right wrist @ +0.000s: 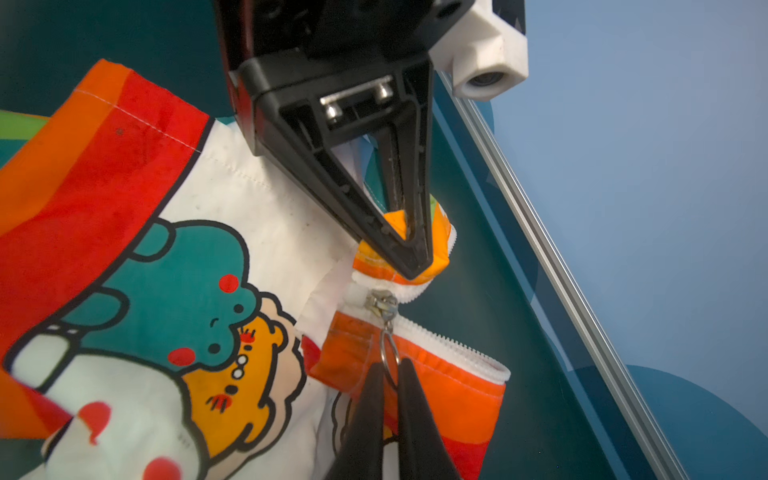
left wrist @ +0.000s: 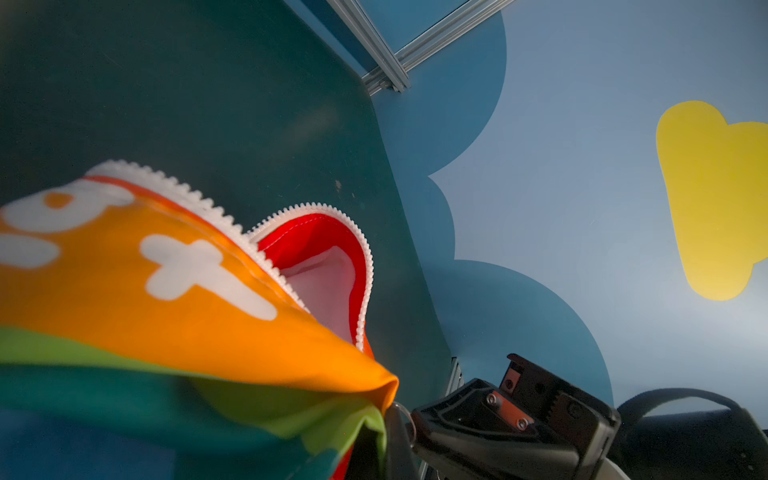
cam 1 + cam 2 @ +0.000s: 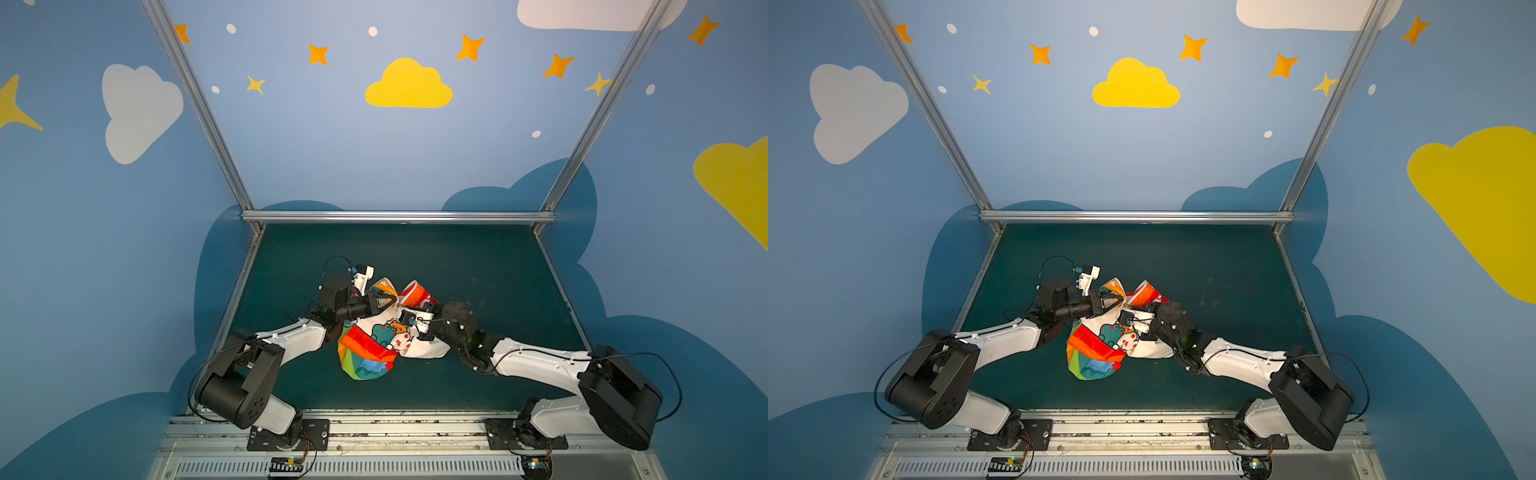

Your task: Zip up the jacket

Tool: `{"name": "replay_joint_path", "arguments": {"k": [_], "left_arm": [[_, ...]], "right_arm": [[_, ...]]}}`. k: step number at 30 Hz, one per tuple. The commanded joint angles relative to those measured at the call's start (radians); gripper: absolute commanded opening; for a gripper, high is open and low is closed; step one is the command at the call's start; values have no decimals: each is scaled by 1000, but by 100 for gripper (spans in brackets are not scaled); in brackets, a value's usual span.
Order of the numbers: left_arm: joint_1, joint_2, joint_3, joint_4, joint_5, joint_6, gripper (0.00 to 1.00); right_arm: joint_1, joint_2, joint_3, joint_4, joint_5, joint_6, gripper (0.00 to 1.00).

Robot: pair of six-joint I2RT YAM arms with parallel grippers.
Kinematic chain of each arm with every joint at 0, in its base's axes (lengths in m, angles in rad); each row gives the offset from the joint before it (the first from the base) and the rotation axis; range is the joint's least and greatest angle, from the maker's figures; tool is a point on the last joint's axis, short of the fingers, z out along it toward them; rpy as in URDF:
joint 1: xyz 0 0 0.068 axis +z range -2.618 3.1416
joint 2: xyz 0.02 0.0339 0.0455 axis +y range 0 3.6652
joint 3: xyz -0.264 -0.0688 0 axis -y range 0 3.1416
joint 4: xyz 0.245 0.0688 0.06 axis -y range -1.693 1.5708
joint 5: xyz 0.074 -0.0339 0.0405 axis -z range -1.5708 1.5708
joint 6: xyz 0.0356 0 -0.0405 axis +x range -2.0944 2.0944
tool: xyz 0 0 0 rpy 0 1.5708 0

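The jacket (image 3: 374, 345) lies crumpled mid-table in both top views, rainbow bands and a white cartoon print on its outside. Its front is unzipped, and the white zipper teeth (image 2: 365, 270) curve apart. My left gripper (image 1: 409, 257) is shut on an orange fold of the jacket right beside the metal slider (image 1: 380, 303). In a top view the left gripper (image 3: 392, 301) reaches in from the left. My right gripper (image 1: 390, 370) is shut on the zipper's ring pull (image 1: 390, 349), its black fingers (image 1: 365, 407) pressed together on the ring. The two grippers nearly touch.
The dark green mat (image 3: 457, 270) covers the table. An aluminium rail (image 3: 399, 216) runs along the back edge, with slanted posts (image 3: 199, 108) at the corners. Painted blue walls close in on three sides. Both arm bases (image 3: 286, 434) sit at the front edge.
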Motion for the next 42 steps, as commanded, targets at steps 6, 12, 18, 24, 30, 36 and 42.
{"name": "replay_joint_path", "arguments": {"k": [6,12,18,24,30,36,42], "left_arm": [[-3,0,14,-15,5,3,3],[-3,-3,13,-20,2,5,3],[-3,-4,13,-20,2,5,3],[-2,-13,2,-22,-4,9,3],[-2,-7,-4,-2,7,-1,3],[-4,2,-1,16,12,-11,5],[-4,14,6,25,18,-17,11]], "right_arm": [[-8,35,52,-9,-27,20,10],[-10,45,60,-22,-34,19,12],[-13,58,70,-18,-37,17,11],[-17,52,75,-32,-40,27,0],[-18,30,71,-38,-63,51,0],[-17,22,69,-44,-72,54,0],[-17,22,72,-39,-83,55,0]]}}
